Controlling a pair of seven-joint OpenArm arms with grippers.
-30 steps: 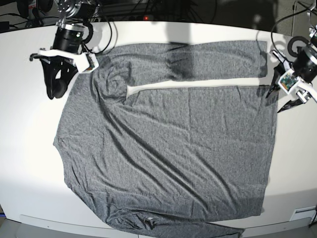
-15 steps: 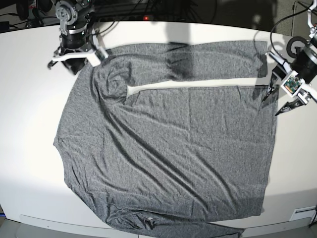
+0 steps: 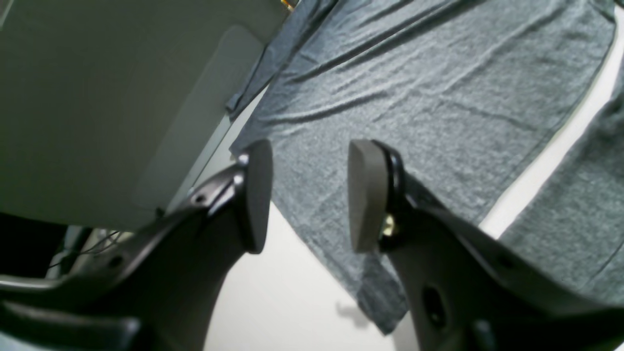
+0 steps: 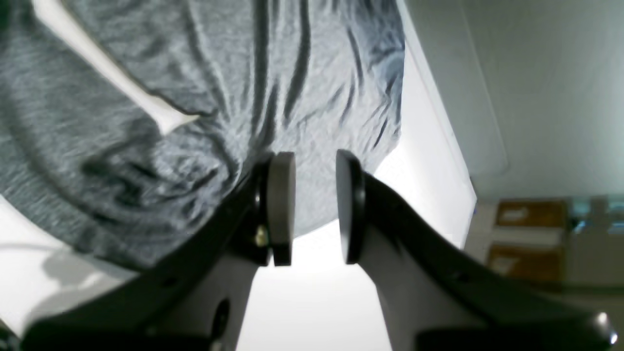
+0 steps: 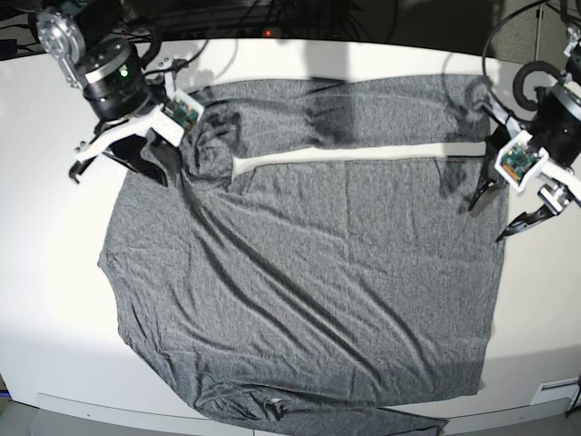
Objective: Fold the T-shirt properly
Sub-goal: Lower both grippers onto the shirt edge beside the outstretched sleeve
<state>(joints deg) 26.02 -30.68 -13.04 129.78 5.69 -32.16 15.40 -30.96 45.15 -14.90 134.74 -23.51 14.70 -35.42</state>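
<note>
The grey T-shirt [image 5: 309, 272] lies spread flat on the white table [image 5: 54, 272], with one long sleeve [image 5: 363, 109] folded along the far edge and a thin strip of table showing beside it. Another sleeve [image 5: 300, 418] trails over the front edge. My left gripper [image 5: 490, 220] hovers at the shirt's right edge. In the left wrist view it [image 3: 307, 195] is open over the hem corner [image 3: 385, 302], with nothing between its pads. My right gripper [image 5: 145, 163] is at the upper-left shoulder. The right wrist view shows it [image 4: 314, 209] open narrowly above rumpled fabric [image 4: 146, 146], holding nothing.
Dark cables [image 5: 272, 18] run along the table's far edge behind the shirt. The table's front edge [image 5: 109, 404] is close to the shirt's lower part. Cardboard boxes [image 4: 516, 234] stand on the floor beyond the table in the right wrist view.
My right arm turned and shifted a little near the shirt's upper-left shoulder. My left arm shifted slightly up and inward over the right hem. Neither gripper's opening changed.
</note>
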